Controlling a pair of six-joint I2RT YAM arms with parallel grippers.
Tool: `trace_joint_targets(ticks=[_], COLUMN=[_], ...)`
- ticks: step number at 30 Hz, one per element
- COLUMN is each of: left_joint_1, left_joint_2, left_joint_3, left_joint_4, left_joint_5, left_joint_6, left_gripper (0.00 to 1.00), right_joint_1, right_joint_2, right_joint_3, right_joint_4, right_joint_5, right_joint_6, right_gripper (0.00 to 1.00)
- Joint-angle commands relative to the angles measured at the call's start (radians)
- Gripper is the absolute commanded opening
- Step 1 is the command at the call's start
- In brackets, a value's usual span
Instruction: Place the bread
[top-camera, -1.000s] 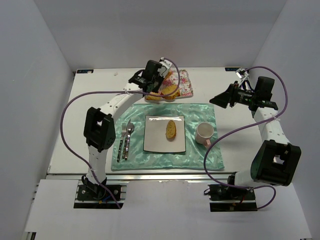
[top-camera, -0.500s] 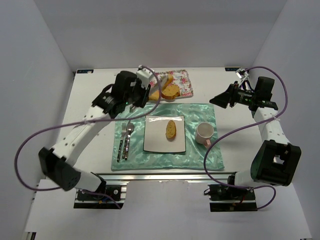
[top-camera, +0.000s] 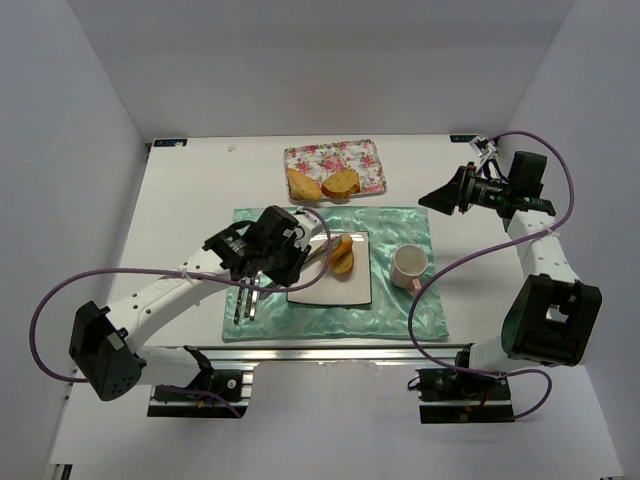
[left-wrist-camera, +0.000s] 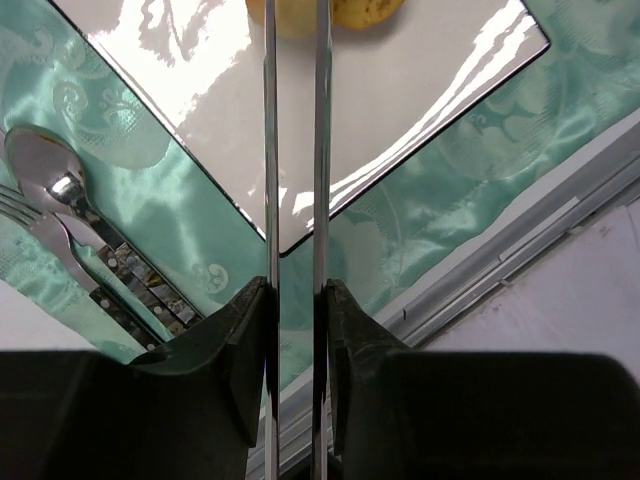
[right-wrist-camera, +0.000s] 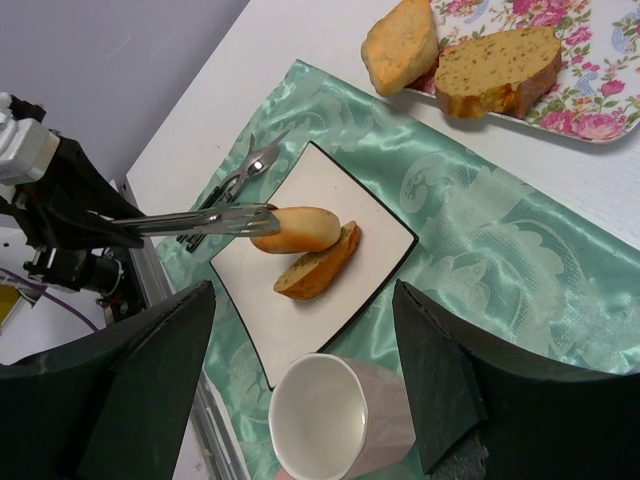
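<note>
My left gripper (top-camera: 292, 256) is shut on metal tongs (left-wrist-camera: 271, 150). The tongs (right-wrist-camera: 205, 220) pinch a pale bread roll (right-wrist-camera: 300, 229) just above the white square plate (right-wrist-camera: 262, 315). The roll touches or nearly touches a bread slice (right-wrist-camera: 318, 264) lying on that plate (top-camera: 325, 285). In the left wrist view only the roll's edge (left-wrist-camera: 290, 14) shows at the top, between the tong arms. Two more bread pieces (top-camera: 303, 185) (top-camera: 341, 182) lie on the floral tray (top-camera: 350, 155). My right gripper (top-camera: 440, 197) is open and empty, held high above the table's right side.
A white cup (top-camera: 409, 265) stands on the green satin mat (top-camera: 400, 225), right of the plate. A fork (top-camera: 241, 290) and spoon (top-camera: 254, 292) lie on the mat left of the plate, partly under my left arm. The table's front rail (left-wrist-camera: 520, 250) is close.
My left arm has swung from the floral tray at the back down to the plate, carrying the roll in the tongs. The right arm has barely moved.
</note>
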Motion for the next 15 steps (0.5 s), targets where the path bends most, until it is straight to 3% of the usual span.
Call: trace_joint_targets(ticks=[1,3,6,7,10,15], left_joint_1=[-0.005,-0.011,-0.036,-0.045,-0.054,-0.060], left_joint_2=[-0.029,-0.019,-0.003,-0.006,-0.040,-0.086], left_joint_3=[-0.013,-0.017,-0.020,-0.029,-0.044,-0.050], left_joint_4=[0.062,0.056,0.035,0.033,0.024,-0.014], left_joint_5=[-0.059,-0.031,0.012,0.018,0.042,0.088], left_joint_6=[-0.020,-0.010,-0.009,-0.011,-0.026,-0.057], left_gripper=[0.00,0.01,0.23,0.37,0.50,0.57], right_joint_1=[0.004,0.004,0.004,0.006,0.004,0.004], right_joint_2=[-0.025,-0.033,-0.036,-0.034,-0.031,-0.024], right_joint_3=[0.032,0.024,0.020,0.020,0.018,0.020], right_joint_4=[-0.022,-0.022,-0.021,-0.022,-0.019,-0.013], right_joint_5=[-0.017,-0.015,-0.012,-0.012,-0.012,-0.017], right_joint_6=[-0.018,-0.018,-0.020,-0.021,-0.023,-0.018], right_gripper=[0.77,0.77,0.77,0.77,0.77,0.77])
